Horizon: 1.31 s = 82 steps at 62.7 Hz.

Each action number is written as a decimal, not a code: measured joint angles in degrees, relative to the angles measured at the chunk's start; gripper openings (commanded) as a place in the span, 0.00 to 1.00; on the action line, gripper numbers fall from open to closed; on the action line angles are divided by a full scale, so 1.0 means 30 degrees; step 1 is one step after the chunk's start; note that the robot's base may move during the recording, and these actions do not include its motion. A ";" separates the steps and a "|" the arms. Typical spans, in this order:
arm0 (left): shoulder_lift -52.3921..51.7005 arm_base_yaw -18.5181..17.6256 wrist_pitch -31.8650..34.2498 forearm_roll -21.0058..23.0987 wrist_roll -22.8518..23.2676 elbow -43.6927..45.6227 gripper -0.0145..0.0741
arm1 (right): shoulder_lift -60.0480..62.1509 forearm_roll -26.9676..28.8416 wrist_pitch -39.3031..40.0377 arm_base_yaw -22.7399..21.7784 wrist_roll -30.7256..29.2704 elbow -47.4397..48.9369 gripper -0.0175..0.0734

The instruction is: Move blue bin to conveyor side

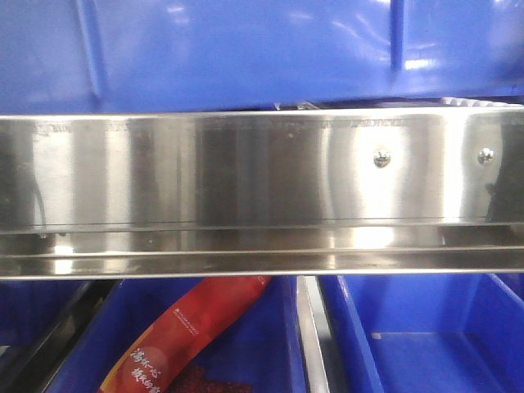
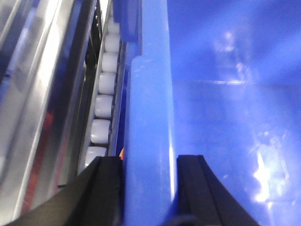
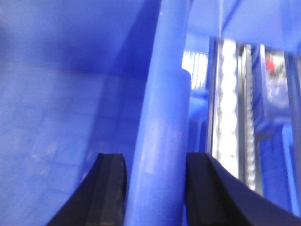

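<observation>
Item: blue bin, rolled rim pinched by left gripper and right gripper, beside white rollers.

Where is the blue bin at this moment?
In the front view the blue bin fills the top, directly above the steel rail; the left gripper and the right gripper each clamp its rim.

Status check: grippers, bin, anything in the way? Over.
Left gripper clamped across blue bin wall. Right gripper likewise. Steel rail alongside bin, roller track beside left grip.
</observation>
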<state>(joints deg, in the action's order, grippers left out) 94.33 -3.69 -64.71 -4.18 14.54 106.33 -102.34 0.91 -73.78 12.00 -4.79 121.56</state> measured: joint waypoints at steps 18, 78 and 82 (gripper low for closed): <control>-0.1056 -0.0983 -0.0812 -0.0424 -0.0325 0.1792 0.14 | 0.2413 -0.0303 -0.0146 0.0000 0.0857 0.0000 0.11; -0.4546 -0.2176 -0.3465 -0.0601 -0.0324 0.1840 0.14 | 0.9086 -0.0117 -0.0151 -0.0078 0.2091 -0.5434 0.11; -0.4684 -0.2176 -0.3465 -0.0634 -0.0324 0.1840 0.14 | 0.9164 -0.0032 -0.0108 -0.0078 0.2091 -0.5434 0.11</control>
<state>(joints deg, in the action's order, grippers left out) 80.28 -10.22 -75.10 -6.08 13.57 111.85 -74.84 0.81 -74.10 11.77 1.49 105.26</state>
